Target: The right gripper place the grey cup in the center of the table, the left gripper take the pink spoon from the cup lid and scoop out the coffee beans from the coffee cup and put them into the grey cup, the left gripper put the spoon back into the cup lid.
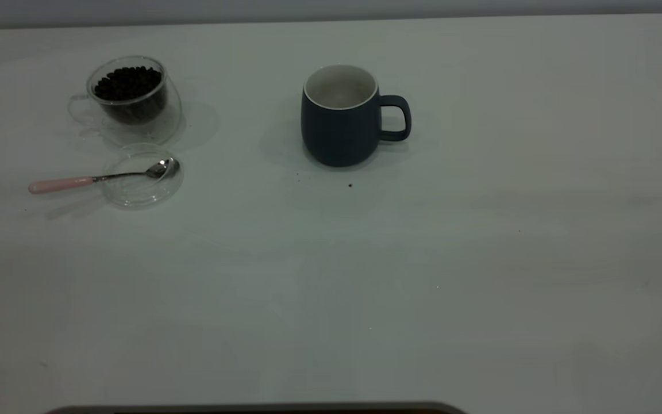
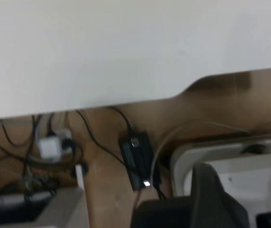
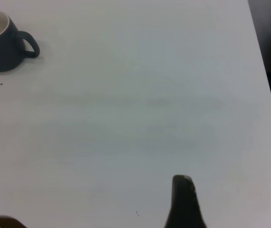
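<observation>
A pale, matte worktop (image 1: 480, 259) fills the exterior view, with a grey wall strip along its far edge and a dark rim just showing at the near edge. The grey cup (image 1: 342, 115), a dark slate mug with a pale, empty interior, stands upright a little far of the middle, its handle pointing right; that looks close enough to the centre that its placing seems done or barely needed, and the open mouth is ready to receive beans. Well to its left stands the coffee cup (image 1: 130, 98), a clear double-walled glass filled with dark coffee beans (image 1: 127, 83). Just near of it lies the clear cup lid (image 1: 142, 183), with the pink spoon (image 1: 104, 177) resting on it: the metal bowl sits over the lid, while the pink handle sticks out left over the bare worktop, free to be pinched. A few dark specks lie on the surface near the grey cup. Neither arm appears in the exterior view. The right gripper (image 3: 185, 202) shows only one dark finger in its wrist view, hovering well away from the grey cup, but its jaws are open. The left gripper (image 2: 207, 199) hangs off the worktop's edge above cables and a power brick (image 2: 138, 159); its jaws are part open.
</observation>
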Available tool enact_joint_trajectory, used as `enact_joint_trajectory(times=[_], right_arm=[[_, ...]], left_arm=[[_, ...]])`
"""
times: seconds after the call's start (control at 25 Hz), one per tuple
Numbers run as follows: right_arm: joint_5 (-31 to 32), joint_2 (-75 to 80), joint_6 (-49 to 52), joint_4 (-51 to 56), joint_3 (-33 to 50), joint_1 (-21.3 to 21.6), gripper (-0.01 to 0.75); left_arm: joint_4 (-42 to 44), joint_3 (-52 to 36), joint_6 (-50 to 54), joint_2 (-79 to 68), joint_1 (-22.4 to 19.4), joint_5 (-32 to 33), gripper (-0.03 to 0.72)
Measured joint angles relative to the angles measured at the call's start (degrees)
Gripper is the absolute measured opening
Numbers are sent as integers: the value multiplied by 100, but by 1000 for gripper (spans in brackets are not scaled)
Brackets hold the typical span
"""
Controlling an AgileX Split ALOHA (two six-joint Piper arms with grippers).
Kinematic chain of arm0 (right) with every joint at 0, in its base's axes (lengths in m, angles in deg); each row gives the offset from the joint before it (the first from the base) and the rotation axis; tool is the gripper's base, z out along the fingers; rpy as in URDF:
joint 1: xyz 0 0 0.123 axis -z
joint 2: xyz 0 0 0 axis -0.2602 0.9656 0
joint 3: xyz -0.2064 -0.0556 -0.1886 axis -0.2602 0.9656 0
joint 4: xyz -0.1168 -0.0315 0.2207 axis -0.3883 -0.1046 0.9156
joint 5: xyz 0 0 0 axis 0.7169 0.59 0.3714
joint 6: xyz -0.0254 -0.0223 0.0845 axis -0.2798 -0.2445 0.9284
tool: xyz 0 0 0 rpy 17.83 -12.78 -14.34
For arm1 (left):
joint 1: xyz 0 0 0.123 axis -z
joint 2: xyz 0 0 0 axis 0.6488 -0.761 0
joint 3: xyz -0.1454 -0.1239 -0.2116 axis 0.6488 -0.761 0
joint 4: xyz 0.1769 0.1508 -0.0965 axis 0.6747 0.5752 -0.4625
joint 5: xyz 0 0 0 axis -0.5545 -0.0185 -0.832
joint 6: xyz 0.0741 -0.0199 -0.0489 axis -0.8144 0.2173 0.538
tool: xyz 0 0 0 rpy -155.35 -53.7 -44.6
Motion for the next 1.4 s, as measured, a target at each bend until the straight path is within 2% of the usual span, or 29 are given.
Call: enact_joint_trajectory(times=[0.36,0.68,1.0,1.4], right_arm=[[5,0,0,0,0,0,570],[5,0,0,0,0,0,570],[5,0,0,0,0,0,570],[5,0,0,0,0,0,570]], left_arm=[[0,-42,-51,1026,0,-65,422],[32,-42,-94,2858,-63,14,422],[57,-42,-94,2967,-85,129,422],[57,-42,-94,2967,-940,127,422]])
